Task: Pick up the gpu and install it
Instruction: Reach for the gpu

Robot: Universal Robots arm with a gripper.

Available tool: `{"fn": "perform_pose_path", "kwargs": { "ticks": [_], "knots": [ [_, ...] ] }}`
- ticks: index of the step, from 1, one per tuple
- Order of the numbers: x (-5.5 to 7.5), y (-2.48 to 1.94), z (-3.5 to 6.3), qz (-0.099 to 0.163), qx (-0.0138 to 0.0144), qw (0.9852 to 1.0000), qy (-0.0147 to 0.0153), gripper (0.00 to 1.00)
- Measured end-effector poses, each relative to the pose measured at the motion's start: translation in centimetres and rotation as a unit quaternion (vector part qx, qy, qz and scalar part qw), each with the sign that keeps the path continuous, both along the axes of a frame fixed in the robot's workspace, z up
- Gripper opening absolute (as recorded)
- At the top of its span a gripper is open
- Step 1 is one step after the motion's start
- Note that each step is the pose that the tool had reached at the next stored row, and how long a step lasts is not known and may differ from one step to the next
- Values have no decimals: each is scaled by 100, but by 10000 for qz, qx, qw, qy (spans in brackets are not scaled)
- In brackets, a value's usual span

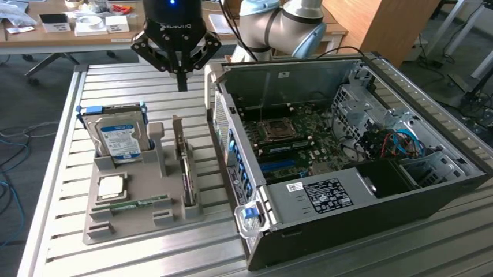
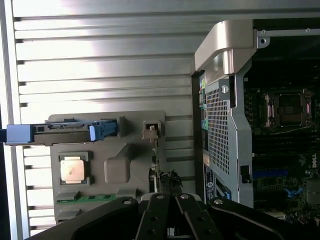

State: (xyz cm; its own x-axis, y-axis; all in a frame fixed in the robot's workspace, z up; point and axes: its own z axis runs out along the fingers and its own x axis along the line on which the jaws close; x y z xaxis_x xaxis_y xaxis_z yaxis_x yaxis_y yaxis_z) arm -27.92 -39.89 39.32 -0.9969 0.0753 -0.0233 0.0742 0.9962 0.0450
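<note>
The black gripper (image 1: 182, 85) is hanging with its two fingers pressed together, gripping nothing. Its matte linkage arms are tapering to a narrow point above the ribbed aluminium table (image 1: 62, 242). On those slats a grey, blocky plastic holder (image 1: 173, 222) is sitting, moulded with slots and pockets. The gpu (image 1: 185, 173) is standing on its long edge in one slot. It is a thin flat card with a dark shroud, and its metal bracket end is pointing towards the gripper.

In the exterior view the gripper is hovering past that bracket end. It is clear of the card and roughly in line with the card's length. In the wrist view the card's dark edge is showing just ahead of the closed fingertips.

On the exterior view's left of the card, a boxy hard drive (image 1: 119, 138) with a blue-white label is standing upright. A square metal-capped processor (image 1: 112, 187) is lying flat, and a narrow green memory stick (image 1: 140, 203) is standing on its long edge. On the exterior view's right, the open computer case (image 1: 431, 208) is lying on its side, its perforated steel panel just beside the holder.
</note>
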Motion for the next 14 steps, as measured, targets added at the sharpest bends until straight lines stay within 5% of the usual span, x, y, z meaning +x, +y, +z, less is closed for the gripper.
{"fn": "perform_pose_path", "kwargs": {
  "ticks": [14],
  "knots": [
    [-16, -55, 0, 0, 0, 10000, 0, 11]
  ]
}}
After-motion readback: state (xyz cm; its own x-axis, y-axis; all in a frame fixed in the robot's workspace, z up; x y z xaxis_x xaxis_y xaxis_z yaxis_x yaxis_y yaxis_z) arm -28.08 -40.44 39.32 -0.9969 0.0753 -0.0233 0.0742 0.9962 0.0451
